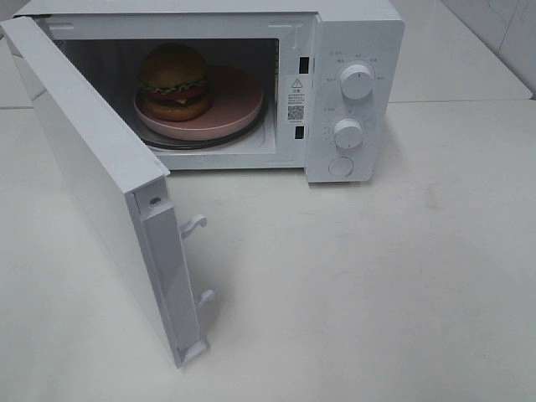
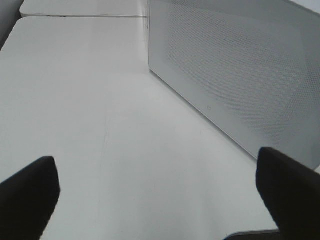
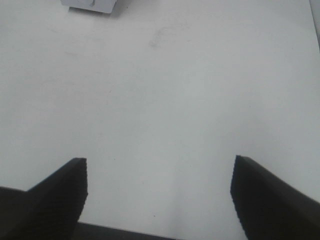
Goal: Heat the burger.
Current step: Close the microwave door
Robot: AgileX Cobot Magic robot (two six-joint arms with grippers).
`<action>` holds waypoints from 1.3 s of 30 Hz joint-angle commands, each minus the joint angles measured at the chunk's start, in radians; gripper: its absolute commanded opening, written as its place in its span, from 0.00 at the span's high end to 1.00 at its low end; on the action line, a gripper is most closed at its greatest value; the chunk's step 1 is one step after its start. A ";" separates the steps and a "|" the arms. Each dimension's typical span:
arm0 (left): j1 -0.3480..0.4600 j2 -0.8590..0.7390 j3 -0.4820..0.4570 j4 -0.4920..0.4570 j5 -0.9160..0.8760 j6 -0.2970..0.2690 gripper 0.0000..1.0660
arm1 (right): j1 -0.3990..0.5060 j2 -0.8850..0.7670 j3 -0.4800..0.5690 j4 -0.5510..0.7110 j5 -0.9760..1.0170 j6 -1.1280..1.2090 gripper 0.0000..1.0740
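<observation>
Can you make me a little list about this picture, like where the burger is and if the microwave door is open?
burger: on the pink plate, inside the microwave
door: swung wide open
controls: upper knob and lower knob on the front panel
left gripper: jaws open, holding nothing
right gripper: jaws open, holding nothing
table: white

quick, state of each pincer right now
Left pincer: open, holding nothing.
Right pincer: open, holding nothing.
</observation>
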 commanded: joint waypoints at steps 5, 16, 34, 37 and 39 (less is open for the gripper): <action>-0.005 -0.016 0.000 -0.002 -0.013 0.001 0.04 | -0.067 -0.144 0.037 0.082 -0.046 -0.107 0.29; -0.005 -0.011 0.000 -0.002 -0.013 0.000 0.04 | -0.074 -0.249 0.037 0.075 -0.046 -0.102 0.31; -0.005 -0.011 0.000 -0.002 -0.013 0.000 0.04 | -0.074 -0.248 0.037 0.075 -0.046 -0.101 0.32; -0.005 -0.011 0.000 -0.002 -0.013 0.000 0.04 | -0.074 -0.248 0.037 0.075 -0.046 -0.101 0.32; -0.005 -0.011 0.000 -0.002 -0.013 0.000 0.04 | -0.074 -0.248 0.037 0.075 -0.046 -0.101 0.32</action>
